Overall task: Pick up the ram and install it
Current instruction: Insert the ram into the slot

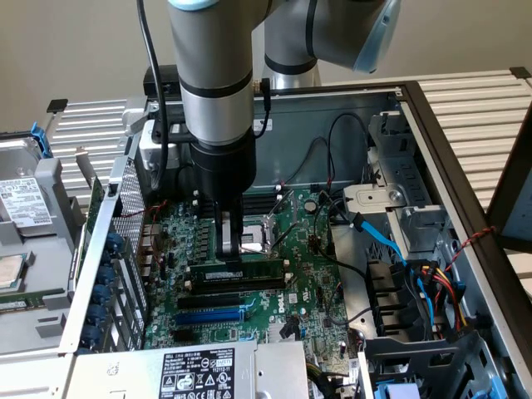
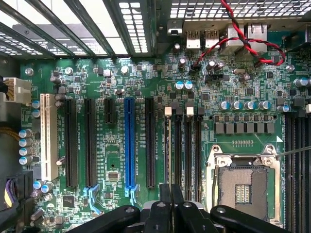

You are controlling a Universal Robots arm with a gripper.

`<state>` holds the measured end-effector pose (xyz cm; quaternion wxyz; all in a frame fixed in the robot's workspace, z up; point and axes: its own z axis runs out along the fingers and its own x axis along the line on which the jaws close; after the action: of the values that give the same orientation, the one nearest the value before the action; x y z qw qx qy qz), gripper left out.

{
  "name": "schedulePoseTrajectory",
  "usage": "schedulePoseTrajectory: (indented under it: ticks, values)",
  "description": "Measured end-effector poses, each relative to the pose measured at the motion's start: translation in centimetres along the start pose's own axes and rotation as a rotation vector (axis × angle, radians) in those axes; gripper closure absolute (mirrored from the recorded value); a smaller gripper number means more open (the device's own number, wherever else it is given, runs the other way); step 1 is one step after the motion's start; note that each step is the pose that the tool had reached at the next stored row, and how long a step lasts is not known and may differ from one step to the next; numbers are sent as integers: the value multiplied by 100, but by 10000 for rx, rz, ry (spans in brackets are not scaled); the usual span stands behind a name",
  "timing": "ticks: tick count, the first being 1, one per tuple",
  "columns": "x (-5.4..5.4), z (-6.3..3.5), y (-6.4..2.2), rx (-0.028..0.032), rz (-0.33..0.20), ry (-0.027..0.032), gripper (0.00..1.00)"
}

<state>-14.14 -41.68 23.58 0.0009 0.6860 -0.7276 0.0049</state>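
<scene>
On the exterior view's left I see a hard drive (image 1: 21,198) beside the case. In the middle the claw (image 1: 226,249) is narrow, pinched on the ram (image 1: 237,270) near its middle. The ram stands upright in a slot, near the blue slot (image 1: 212,316). Cables (image 1: 440,287) are on the right.

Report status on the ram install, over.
Gripper low, at top edge of the ram. Ram upright on the motherboard. Blue cable lies apart from it.
</scene>
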Motion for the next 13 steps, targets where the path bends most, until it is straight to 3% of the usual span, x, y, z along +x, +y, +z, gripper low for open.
schedulePoseTrajectory:
  ticks: [13]
  values:
    - [-6, 12, 4, 0, 0, 1, 88]
